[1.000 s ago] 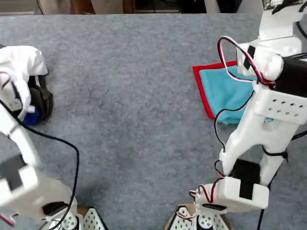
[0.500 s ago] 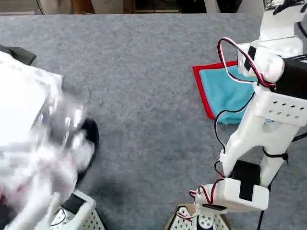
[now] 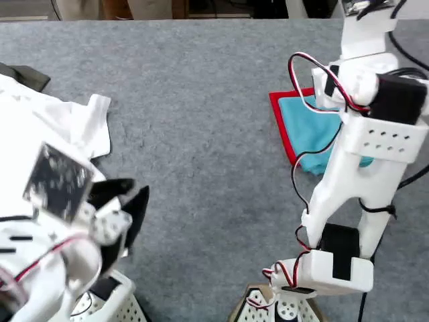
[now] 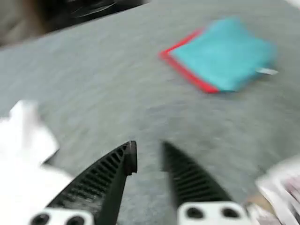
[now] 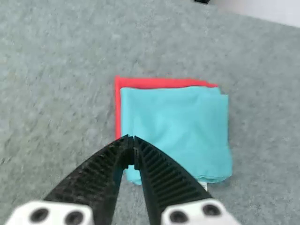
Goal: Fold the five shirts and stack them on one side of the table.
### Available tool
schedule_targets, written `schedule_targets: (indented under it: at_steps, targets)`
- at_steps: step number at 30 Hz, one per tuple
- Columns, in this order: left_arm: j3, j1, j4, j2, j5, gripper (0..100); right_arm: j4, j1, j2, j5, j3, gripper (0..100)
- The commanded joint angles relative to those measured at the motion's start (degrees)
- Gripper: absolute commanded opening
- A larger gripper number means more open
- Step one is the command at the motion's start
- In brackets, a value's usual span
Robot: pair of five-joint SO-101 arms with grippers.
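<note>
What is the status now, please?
Left gripper open, empty. Right gripper shut, over teal shirt folded on red shirt. White shirt spread out, unfolded.

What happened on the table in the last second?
The white shirt, bunched at the table's left edge a second ago, now lies spread out there. The left arm swung up and to the right, its fingers holding nothing. The folded teal-on-red stack stayed put.

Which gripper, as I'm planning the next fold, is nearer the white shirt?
Left. The left gripper is beside the white shirt; the right gripper is across the table, above the folded teal shirt.
</note>
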Motion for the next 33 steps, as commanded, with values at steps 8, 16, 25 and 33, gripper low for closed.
schedule_targets:
  at_steps: [8, 16, 25, 33]
  targets:
    - [35.52, -34.29, -42.29, 11.65, 2.73, 22, 0.26, -1.19, -1.63, 0.18, 7.87, 0.3]
    - [23.74, -37.98, -38.77, 30.37, 9.32, 22, 0.44, -3.03, -1.63, 0.09, 16.66, 0.5]
    - [23.82, -33.85, -12.66, 29.93, -1.93, 22, -10.29, -16.04, -1.54, 0.44, 35.21, 0.5]
    - [32.97, -24.18, -3.16, 10.07, -1.32, 23, -15.56, -23.34, 7.87, -0.35, 37.32, 0.6]
